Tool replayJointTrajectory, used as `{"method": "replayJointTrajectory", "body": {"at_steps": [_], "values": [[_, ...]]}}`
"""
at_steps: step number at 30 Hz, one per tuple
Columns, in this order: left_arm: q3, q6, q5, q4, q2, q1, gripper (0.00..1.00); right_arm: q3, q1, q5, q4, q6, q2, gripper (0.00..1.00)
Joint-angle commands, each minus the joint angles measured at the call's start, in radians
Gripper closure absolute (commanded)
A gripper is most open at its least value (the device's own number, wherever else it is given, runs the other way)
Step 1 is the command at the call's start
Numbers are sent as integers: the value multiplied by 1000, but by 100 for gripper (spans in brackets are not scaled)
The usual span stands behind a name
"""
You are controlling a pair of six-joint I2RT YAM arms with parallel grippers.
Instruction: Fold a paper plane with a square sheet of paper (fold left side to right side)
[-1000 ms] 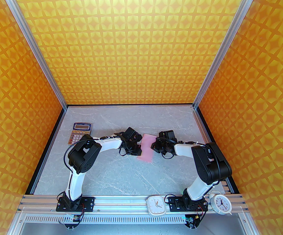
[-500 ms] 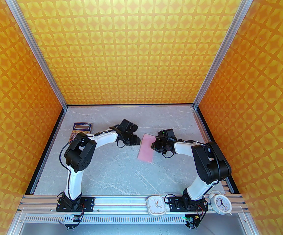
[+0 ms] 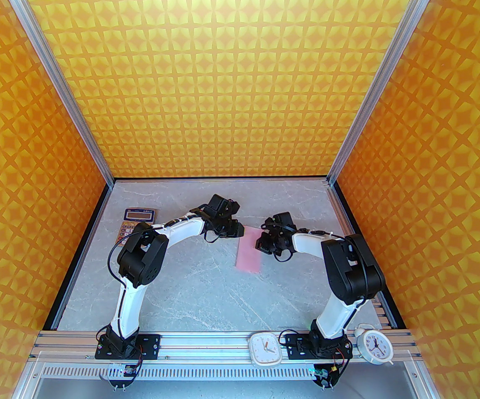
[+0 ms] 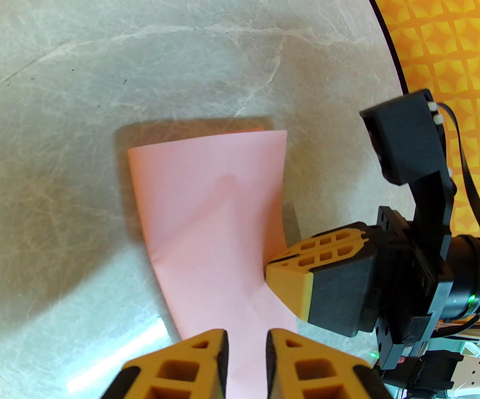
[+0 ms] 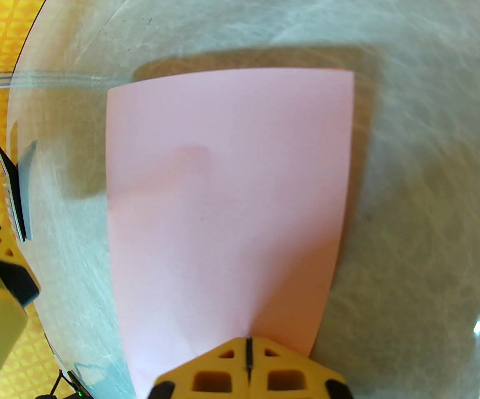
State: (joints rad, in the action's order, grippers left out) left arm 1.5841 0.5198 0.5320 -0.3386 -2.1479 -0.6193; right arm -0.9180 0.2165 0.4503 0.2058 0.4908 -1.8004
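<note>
Top external view: the folded square sheet of paper lies at the middle of the desk. The left gripper stands slightly parted over its far corner; the right gripper, closed, touches its right edge.

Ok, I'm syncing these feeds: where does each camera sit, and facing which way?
Top external: above, behind the arm bases, facing down at the table; both arms, left gripper and right gripper show.
Left wrist: on the left arm, facing past its open fingers at the pink paper and right gripper.
Right wrist: on the right arm, facing past its shut fingers across the paper.
All three share the paper.
</note>
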Motion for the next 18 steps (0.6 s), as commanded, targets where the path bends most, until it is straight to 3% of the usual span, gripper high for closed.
{"method": "replayJointTrajectory", "body": {"at_steps": [1, 18], "values": [[6, 0, 9, 3, 13, 17, 78, -41, 1, 27, 42, -58, -42, 100], [189, -76, 57, -77, -164, 19, 87, -83, 1, 60, 57, -83, -71, 100]]}}
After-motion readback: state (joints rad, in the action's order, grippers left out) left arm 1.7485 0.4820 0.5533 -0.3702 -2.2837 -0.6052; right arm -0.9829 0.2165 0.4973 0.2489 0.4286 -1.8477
